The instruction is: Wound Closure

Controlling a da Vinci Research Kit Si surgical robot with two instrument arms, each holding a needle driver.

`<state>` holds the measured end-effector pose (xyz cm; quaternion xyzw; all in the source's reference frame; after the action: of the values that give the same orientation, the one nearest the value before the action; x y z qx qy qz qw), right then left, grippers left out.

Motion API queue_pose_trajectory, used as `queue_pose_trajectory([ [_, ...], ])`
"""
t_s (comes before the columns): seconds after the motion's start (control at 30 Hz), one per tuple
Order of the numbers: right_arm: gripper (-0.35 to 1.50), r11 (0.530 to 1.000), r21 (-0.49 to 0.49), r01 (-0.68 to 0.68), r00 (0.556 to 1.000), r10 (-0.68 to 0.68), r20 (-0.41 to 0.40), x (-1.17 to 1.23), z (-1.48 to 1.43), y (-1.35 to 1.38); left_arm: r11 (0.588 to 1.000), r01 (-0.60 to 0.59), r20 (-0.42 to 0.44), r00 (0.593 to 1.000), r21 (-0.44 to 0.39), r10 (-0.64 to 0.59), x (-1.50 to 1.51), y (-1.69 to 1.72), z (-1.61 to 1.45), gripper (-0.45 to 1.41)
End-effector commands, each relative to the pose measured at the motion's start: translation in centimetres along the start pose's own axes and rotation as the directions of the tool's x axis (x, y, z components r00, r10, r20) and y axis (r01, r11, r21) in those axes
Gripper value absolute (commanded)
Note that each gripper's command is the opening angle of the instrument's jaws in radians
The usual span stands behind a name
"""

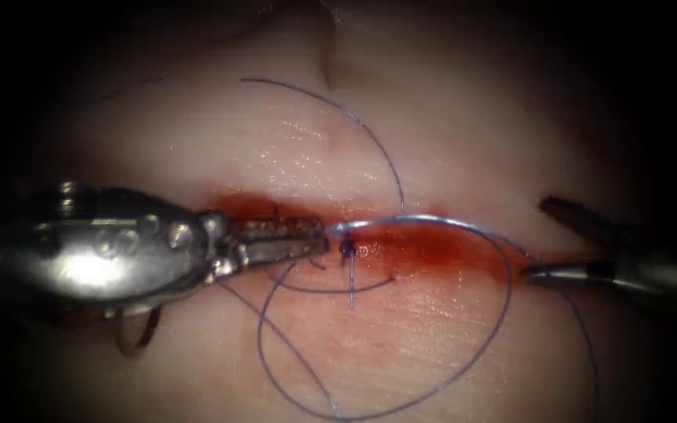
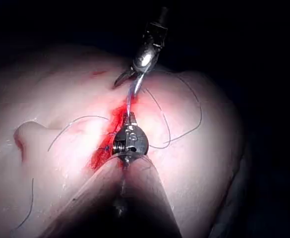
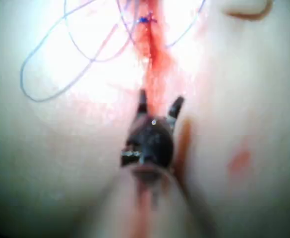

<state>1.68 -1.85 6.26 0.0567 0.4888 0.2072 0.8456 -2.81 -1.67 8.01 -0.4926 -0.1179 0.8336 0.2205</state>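
Surroundings: darkness rings the lit tissue (image 1: 401,329); its cut (image 1: 432,247) runs left to right, wet with red fluid (image 1: 425,251).
Left gripper (image 1: 324,235): clenched on thread, at the cut's left part beside a dark knot (image 1: 346,247).
Right gripper (image 1: 534,274): spread apart, as the right wrist view shows (image 3: 159,105); it grasps nothing and sits at the cut's right end, touching or just beside the thread.
Needle: none clearly seen; thread arcs over the cut between the two tools; it appears to lie above the tissue, not in it, though the far end is hard to read.
Thread (image 1: 401,407): wide loose loops on both sides of the cut, crossing each other.
Risk, tangle: slack loops lie near both tools; a jaw could catch one.
Risk, slip: the hold is near the needle's end, so it could rotate or drop.
Risk, knot: a tug on thread could strain the stitch.
Markings: none readable.
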Motion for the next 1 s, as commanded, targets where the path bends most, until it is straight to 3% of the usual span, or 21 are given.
queue_pose_trajectory([
  [0.03,0.79,1.000,-0.007,0.018,1.000,-0.018,-0.007,-0.01,0.21,-0.04,1.000,0.002,0.000,1.000,-0.005,-0.002,-0.06,0.05,0.07,-0.45],
  [0.23,0.79,0.997,-0.035,0.072,0.997,-0.073,-0.023,0.11,0.48,-0.28,1.000,-0.005,0.000,1.000,-0.006,0.005,-0.07,0.03,0.07,-0.45],
  [0.37,0.79,0.995,0.028,0.094,0.993,-0.092,-0.069,0.30,0.58,-0.52,1.000,-0.006,-0.004,1.000,-0.011,0.006,-0.08,0.02,0.08,-0.45],
  [0.8,0.79,0.994,0.071,0.087,0.992,-0.080,-0.097,0.70,0.62,-0.80,0.999,-0.010,-0.083,0.997,-0.030,0.008,-0.11,-0.05,0.10,-0.45],
  [1.0,0.78,0.992,0.086,0.090,0.991,-0.081,-0.110,0.85,0.83,-0.97,0.999,-0.012,-0.105,0.994,-0.042,0.007,-0.08,-0.02,0.14,-0.45],
])
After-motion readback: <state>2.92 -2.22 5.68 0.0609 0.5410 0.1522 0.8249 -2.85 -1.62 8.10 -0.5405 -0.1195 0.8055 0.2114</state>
